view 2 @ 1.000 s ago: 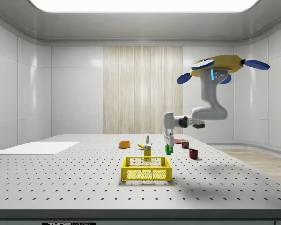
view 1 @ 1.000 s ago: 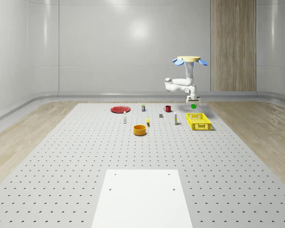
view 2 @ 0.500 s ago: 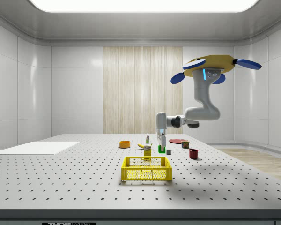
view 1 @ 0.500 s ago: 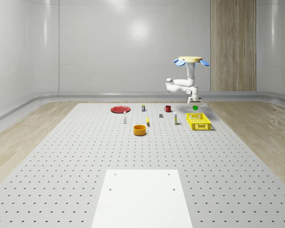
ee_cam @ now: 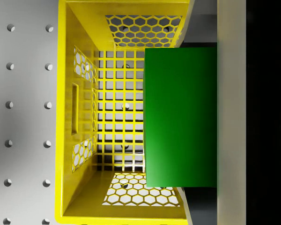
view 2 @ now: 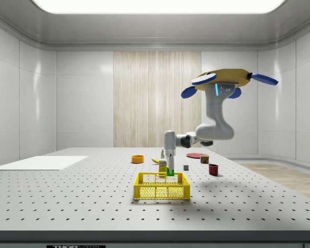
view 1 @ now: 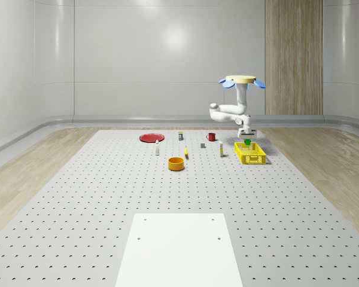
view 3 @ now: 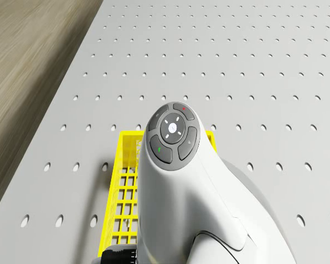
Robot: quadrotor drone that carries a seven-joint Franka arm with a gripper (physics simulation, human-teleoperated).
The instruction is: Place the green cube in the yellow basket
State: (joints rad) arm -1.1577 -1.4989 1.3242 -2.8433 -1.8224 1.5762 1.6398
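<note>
1. The drone (view 2: 228,79) hovers in the side view's upper right, above the table (view 2: 67,196) — off to the right of the yellow basket (view 2: 161,186).
2. The arm reaches down to the basket, the jaws (view 2: 169,170) clamped on the green cube (view 2: 170,172).
3. In the wrist view, the cube hangs just over the basket's open top — not yet inside.

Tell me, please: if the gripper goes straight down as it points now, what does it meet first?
Probably the grid floor of the yellow basket: the gripper, shut on the green cube, hangs over its open top.
</note>
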